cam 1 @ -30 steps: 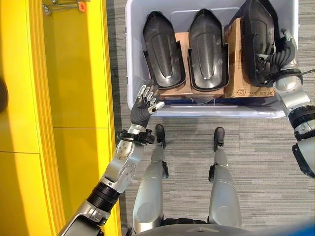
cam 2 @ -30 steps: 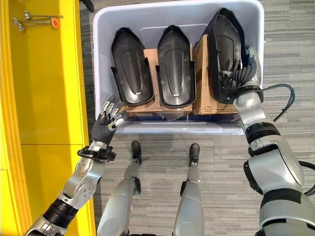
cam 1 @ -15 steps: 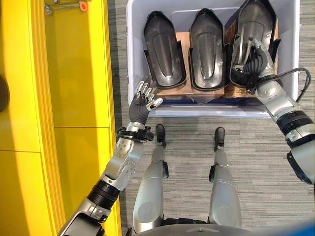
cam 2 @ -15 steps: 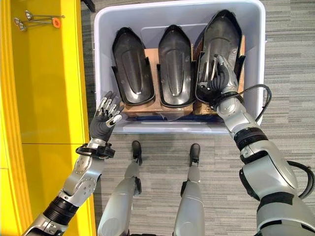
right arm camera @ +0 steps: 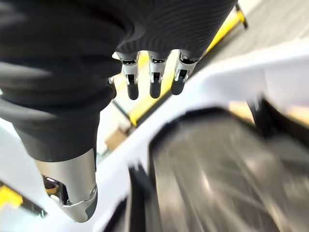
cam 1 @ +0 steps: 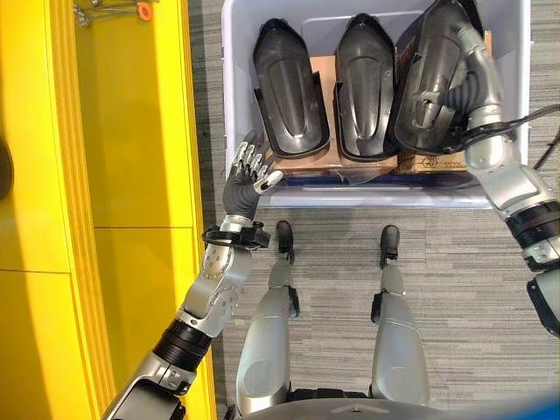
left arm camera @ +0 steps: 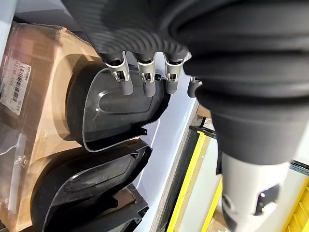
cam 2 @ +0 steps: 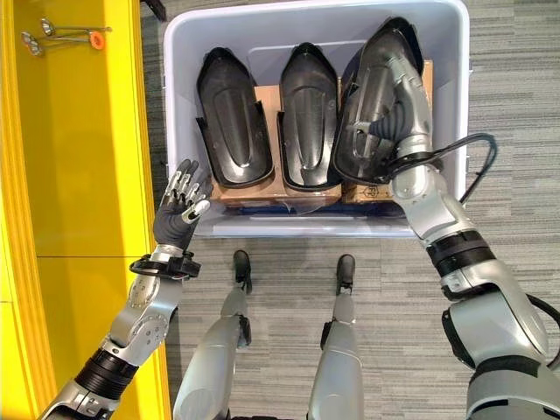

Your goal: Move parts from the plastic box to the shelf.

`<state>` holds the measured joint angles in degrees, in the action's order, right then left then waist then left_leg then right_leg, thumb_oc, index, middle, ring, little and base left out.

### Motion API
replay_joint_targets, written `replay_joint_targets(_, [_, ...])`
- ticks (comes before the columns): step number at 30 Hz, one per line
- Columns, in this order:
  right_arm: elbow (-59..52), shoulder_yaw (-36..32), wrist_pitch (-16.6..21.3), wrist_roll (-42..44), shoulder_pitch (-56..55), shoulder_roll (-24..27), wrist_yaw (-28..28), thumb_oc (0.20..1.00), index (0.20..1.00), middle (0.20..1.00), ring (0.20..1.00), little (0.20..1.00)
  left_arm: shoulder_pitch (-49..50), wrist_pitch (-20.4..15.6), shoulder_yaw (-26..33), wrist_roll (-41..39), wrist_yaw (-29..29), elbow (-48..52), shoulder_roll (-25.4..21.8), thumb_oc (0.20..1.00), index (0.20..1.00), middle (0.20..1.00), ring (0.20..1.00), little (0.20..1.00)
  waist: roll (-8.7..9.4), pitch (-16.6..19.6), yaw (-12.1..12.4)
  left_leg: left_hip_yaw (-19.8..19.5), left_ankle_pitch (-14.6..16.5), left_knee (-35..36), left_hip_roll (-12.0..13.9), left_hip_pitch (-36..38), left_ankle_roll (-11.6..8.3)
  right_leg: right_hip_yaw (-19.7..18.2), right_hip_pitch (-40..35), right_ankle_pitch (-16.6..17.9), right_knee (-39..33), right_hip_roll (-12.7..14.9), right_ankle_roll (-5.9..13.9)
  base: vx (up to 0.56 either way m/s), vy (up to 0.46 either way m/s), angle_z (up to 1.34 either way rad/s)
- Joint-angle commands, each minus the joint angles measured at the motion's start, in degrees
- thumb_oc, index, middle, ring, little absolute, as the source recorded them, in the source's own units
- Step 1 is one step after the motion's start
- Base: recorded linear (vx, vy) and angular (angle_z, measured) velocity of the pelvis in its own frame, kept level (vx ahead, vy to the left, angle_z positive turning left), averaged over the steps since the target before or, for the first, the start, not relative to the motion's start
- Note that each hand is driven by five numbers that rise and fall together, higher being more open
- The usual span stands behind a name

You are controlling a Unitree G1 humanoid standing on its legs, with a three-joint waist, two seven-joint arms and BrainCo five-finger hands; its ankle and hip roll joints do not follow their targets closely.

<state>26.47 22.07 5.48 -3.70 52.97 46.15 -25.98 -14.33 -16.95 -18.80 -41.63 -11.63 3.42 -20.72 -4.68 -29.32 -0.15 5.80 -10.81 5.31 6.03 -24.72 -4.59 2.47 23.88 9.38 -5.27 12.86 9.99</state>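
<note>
— What's underfoot?

— A carpet floor [cam 1: 472,262], grey, with fine stripes laid in square tiles whose grain runs the same way from one tile to the next.

— And along the left side?

— A yellow shelf [cam 1: 131,175], glossy, running from near to far. A raised yellow edge [cam 1: 66,192] runs its length, and a thin seam [cam 1: 144,228] crosses its flat top.

— Anything on it?

— At the far end, some small metal tools [cam 2: 52,37] with an orange piece [cam 2: 96,40] among them. What they are is too small to tell.

— The light?

— Even and bright, with soft shine on the yellow.
</note>
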Motion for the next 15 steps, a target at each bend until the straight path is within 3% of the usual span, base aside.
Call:
replay_joint_targets(1, [-3.53, -1.85, 2.50, -2.41, 1.90, 2.23, -2.87, 1.000, 1.000, 1.000, 1.000, 1.000, 1.37, -3.35, 2.16, 0.00, 0.25, 6.98, -1.20, 1.000, 1.000, 1.000, 1.000, 1.000, 2.18, -0.17, -0.01, -1.94, 6.09, -0.73, 3.04, 5.70, -2.13, 1.21, 0.18, -3.21, 5.55, 1.23, -0.43, 0.00, -0.009, -0.03])
replay_joint_targets(6, [-15.81, -9.91, 4.62, -3.06, -6.33, -0.22, -4.44, 1.000, 1.000, 1.000, 1.000, 1.000, 2.67, -2.88, 3.23, 0.30, 0.07, 7.94, -1.36, 1.000, 1.000, 1.000, 1.000, 1.000, 2.82, 0.09, -1.04, -1.60, 6.30, -0.54, 3.15, 6.01, -2.19, 0.99, 0.24, -3.21, 5.49, 1.03, -0.36, 0.00, 0.002, -0.01])
replay_joint_targets(8, [-18.48, -11.77, 4.88, -3.38, -9.69, -3.58, -5.00, 1.000, 1.000, 1.000, 1.000, 1.000, 3.39, -2.92, 3.74, 0.75, -0.53, 8.10, -1.13, 1.000, 1.000, 1.000, 1.000, 1.000, 2.84, 0.28, -1.30, -1.57, 6.40, -0.48, 3.11, 6.01, -2.06, 0.93, 0.40, -3.17, 5.47, 0.96, -0.36, 0.01, -0.002, -0.07])
replay_joint_targets(15, [-9.67, -9.52, 4.77, 3.58, -7.59, -11.21, -5.32, 1.000, 1.000, 1.000, 1.000, 1.000, 2.58, -3.08, 2.62, 0.69, -1.48, 7.14, 0.06, 1.000, 1.000, 1.000, 1.000, 1.000, 2.22, 0.48, -0.81, -1.66, 6.46, -0.35, 2.84, 5.91, -1.96, 1.14, 0.24, -3.10, 5.01, 1.11, -0.39, 0.00, -0.001, -0.03])
